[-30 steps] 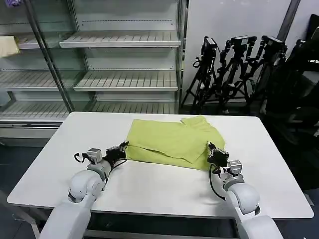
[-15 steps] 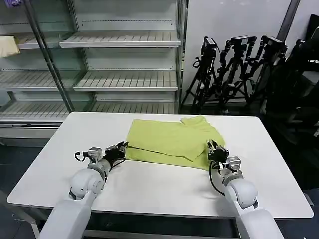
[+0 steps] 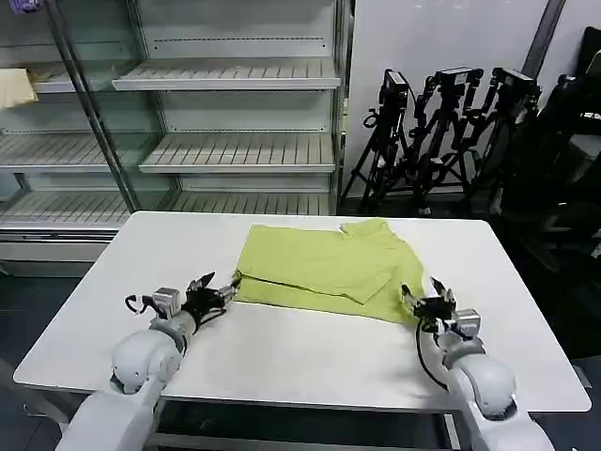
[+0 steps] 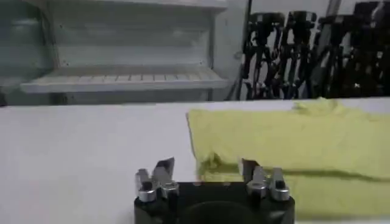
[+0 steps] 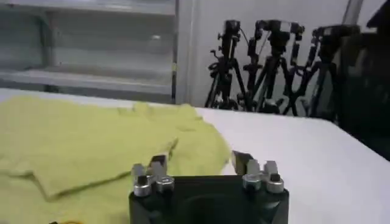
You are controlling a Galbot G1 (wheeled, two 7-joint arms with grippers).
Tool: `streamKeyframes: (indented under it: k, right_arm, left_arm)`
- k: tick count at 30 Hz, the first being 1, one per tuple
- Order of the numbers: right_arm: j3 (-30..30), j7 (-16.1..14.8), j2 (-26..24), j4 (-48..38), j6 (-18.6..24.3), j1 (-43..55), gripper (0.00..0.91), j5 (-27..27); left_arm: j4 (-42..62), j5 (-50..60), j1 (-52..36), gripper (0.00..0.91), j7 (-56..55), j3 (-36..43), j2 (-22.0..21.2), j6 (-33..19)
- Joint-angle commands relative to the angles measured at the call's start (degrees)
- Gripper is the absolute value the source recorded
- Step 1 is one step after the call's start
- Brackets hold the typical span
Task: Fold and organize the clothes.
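Both grippers rest low over the white rectangular table [image 3: 282, 362], one at each near corner of the lime yellow-green short-sleeved T-shirt of soft cloth [image 3: 319, 268]. Left gripper [image 3: 214, 289] sits just beside the shirt's near left corner with its fingers spread apart and nothing between them; in the left wrist view the same gripper [image 4: 204, 172] shows its two fingertips well separated, the edge of the folded cloth [image 4: 286, 146] lying just ahead of them on the tabletop [image 4: 85, 152]. Right gripper [image 3: 424, 299] stands at the shirt's near right corner, close to the cloth's edge, its fingers likewise parted and holding nothing; from the right wrist view the gripper [image 5: 198, 163] has the yellow-green fabric [image 5: 79, 146] spread in front of it, with bare white table [image 5: 292, 146] to one side.

The shirt lies flat in the middle of the table, partly folded over itself, with a layered edge running across its near side. Behind the table stand empty white metal shelves [image 3: 235, 150], and a cluster of black tripods [image 3: 441, 132] leans against the wall on the right
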Motion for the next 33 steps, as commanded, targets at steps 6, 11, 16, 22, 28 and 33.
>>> streamKeyframes:
  k: [6,11,16,22,28,33]
  right_arm:
    - [2.3,0.5,-0.5,4.4,-2.7,-8.5,0.0,4.0]
    - [1.6,0.3,0.0,4.2,-2.3,-7.8,0.0,3.8]
    - [1.2,0.0,0.3,3.6,-2.0,-7.3,0.0,3.7]
    - [2.1,-0.3,0.4,7.1,-1.3,-9.7,0.0,3.3]
    - [5.4,-1.9,0.5,15.3,-0.2,-18.4,0.0,0.3]
    - [8.5,-4.0,1.1,20.8,2.1,-26.9,0.0,-3.5]
  left_arm:
    - [1.8,3.5,1.7,0.02,-1.8,1.7,0.3,0.5]
    - [1.6,3.6,1.8,0.02,-1.8,1.4,-0.1,0.5]
    - [1.0,4.0,3.1,0.02,-1.4,1.6,-0.1,0.5]
    - [-2.8,5.0,6.7,0.01,-1.1,0.3,0.7,0.5]
    - [-13.4,4.8,17.6,0.01,-1.2,-5.5,3.1,0.5]
    - [-23.1,4.6,29.7,0.01,-1.4,-11.5,4.6,0.5]
